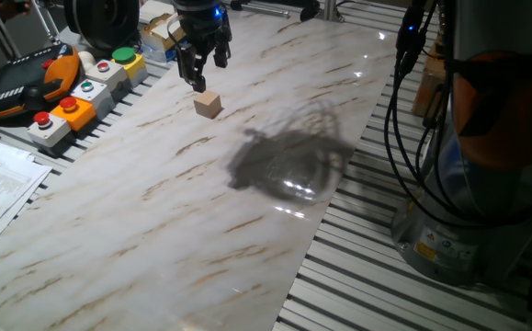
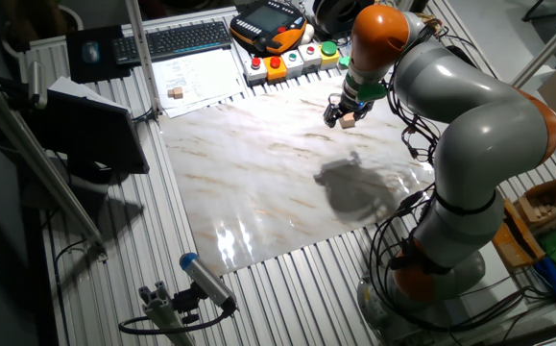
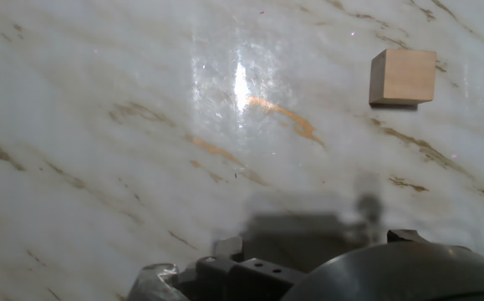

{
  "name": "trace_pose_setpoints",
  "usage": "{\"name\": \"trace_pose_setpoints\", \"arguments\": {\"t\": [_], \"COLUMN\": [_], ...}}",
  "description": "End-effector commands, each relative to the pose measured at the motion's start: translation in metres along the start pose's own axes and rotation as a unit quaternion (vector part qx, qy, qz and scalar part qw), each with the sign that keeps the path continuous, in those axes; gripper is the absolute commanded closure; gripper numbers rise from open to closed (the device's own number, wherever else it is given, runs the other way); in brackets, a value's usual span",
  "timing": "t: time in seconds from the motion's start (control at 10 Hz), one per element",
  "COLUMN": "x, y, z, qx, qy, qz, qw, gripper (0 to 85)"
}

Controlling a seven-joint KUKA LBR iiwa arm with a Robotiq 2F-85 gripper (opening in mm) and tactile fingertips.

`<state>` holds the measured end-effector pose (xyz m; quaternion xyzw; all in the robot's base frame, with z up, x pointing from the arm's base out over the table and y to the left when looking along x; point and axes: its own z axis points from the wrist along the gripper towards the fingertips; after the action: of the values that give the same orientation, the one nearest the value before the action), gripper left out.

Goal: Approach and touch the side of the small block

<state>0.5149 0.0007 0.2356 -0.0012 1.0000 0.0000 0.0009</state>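
The approach is still high above the table, and contact is not yet made. In one fixed view the end effector (image 1: 203, 72) hangs over the far part of the marbled tabletop (image 1: 247, 221), its dark fingers pointing down and parted with a visible gap between them and nothing held: released. The small block (image 1: 208, 104), a plain light-tan wooden cube, sits on the tabletop below and slightly toward 5 o'clock from the fingertips. In this view the nearer fingertip meets the block's top edge, but the hand is still well above the block.

The hand view agrees: the block (image 3: 403, 76) lies at about 2 o'clock in that picture, standing alone on the marble with its shadow under it, well clear of the hand's own housing at the bottom edge. No finger reaches it there.

The other fixed view shows the end effector (image 2: 340, 116) with the block (image 2: 350, 121) just beside it in the picture, too small to tell whether there is a gap.

Judged from this, what is left is lowering a good way to the block's height, closing the small sideways offset, and bringing one finger against a side face gently enough that so light a cube does not slide away.

The row of grey button boxes (image 1: 82, 97) at the tabletop's 10 o'clock edge stands well apart and plays no part.
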Motion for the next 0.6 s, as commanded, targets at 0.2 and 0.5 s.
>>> {"name": "trace_pose_setpoints", "arguments": {"t": [0.2, 0.5], "x": [0.0007, 0.0011], "y": [0.0011, 0.0016], "z": [-0.0042, -0.0048], "qx": [-0.004, -0.004], "qy": [-0.028, -0.027], "qz": [-0.043, -0.043], "qw": [0.999, 0.999], "gripper": [84.3, 84.3]}}
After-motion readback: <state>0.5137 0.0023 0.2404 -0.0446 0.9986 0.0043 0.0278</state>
